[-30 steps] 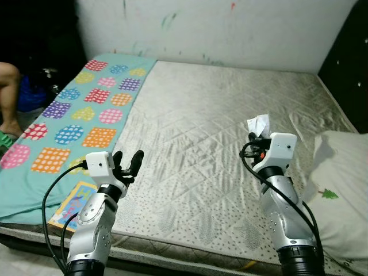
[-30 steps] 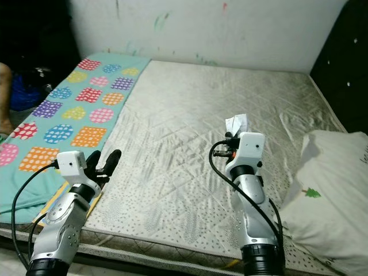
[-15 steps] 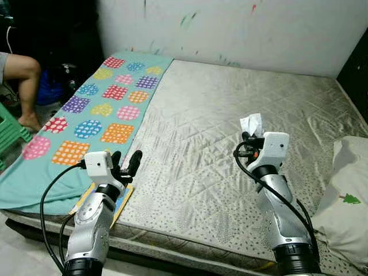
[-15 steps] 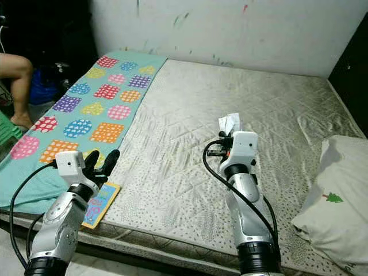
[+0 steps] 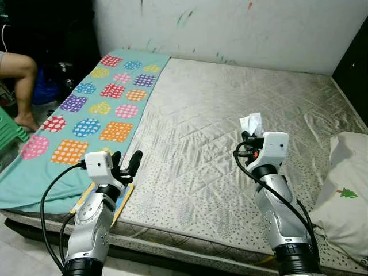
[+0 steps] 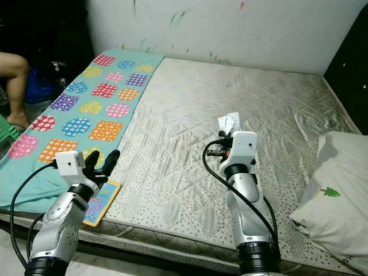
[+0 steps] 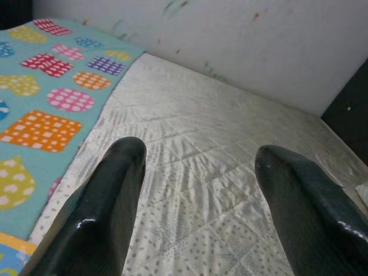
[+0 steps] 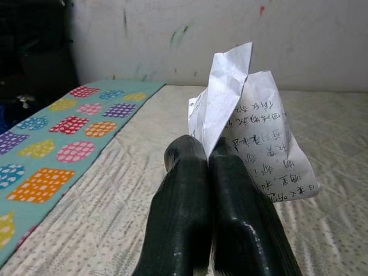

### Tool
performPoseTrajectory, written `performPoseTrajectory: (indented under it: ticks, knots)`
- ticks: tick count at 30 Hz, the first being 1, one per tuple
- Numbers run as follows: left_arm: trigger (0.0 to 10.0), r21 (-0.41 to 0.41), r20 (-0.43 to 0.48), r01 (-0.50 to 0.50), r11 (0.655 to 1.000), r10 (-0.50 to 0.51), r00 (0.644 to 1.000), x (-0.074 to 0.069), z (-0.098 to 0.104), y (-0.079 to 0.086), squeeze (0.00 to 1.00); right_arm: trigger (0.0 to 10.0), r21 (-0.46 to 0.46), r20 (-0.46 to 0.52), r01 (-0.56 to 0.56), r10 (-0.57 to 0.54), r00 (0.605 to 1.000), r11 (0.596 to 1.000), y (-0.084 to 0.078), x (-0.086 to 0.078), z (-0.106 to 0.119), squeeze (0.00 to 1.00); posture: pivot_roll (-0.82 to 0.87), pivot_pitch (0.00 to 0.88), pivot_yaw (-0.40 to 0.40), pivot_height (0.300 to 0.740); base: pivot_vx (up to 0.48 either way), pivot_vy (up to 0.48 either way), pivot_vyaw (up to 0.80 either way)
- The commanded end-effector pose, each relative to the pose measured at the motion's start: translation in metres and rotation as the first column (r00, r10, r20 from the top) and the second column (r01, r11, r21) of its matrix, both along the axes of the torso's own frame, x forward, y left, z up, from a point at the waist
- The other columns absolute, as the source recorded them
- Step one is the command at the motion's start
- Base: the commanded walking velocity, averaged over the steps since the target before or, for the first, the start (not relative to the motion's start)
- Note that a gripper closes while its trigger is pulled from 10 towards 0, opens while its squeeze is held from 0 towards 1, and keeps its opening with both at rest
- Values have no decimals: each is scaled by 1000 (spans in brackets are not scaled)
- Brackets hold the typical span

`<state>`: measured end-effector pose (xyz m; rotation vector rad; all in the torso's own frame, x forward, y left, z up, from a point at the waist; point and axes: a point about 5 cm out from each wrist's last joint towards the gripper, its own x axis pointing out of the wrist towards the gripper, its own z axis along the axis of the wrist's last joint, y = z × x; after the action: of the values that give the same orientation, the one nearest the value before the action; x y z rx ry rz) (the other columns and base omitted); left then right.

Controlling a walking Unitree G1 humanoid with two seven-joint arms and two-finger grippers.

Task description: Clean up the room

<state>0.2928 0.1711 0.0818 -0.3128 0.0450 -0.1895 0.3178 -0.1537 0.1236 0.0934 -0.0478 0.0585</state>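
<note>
Over the near edge of the bed [image 5: 230,103], I have both arms raised in front of me. My right end effector [image 8: 210,158] is clenched on a crumpled paper [image 8: 247,132], held up above the quilted mattress. From the head cameras the paper [image 5: 252,122] is just a small white wad poking above the wrist housing; the right wrist view brings it close enough to see it is a creased sheet with rows of handwritten characters, pinched at its lower edge between the two glossy black fingers [image 8: 184,195], which press flat against each other.

My left end effector [image 7: 198,190] is released, its two rounded black fingers [image 7: 109,201] spread well apart with bare mattress between them. The head view places it over the bed's near left corner, just above a thin, colourful children's book [image 6: 101,202] lying flat at the mattress edge, partly on the blanket; the left wrist view catches only a blue and orange corner of it.

The mattress cover is pale, silky and stitched in diamonds, with a speckled band along the near side. A teal blanket [image 5: 92,109] with bright spotted patches covers its left strip. A white pillow [image 5: 345,195] with a small green tree print sits at the right edge. The wall [image 5: 241,26] behind is white with paint smears. A person's bare leg [image 5: 23,86] shows at far left.
</note>
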Motion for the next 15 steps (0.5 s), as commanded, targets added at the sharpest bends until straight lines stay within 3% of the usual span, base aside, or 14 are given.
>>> performPoseTrajectory:
  ticks: [1, 15]
  knots:
    - [10000, 11, 0, 5, 1000, -5, 1000, 1, 0, -1, 0, 10000, -1, 1, 1, -1, 1000, 1000, 0, 1, 0, 0, -39, 0, 11, 740, 0, 480, 0]
    - [10000, 11, -1, 5, 1000, -5, 1000, -1, -1, 0, 0, 10000, -6, -4, -7, 6, 1000, 1000, 1, 1, -1, 0, -37, 0, 13, 740, 0, 480, 0]
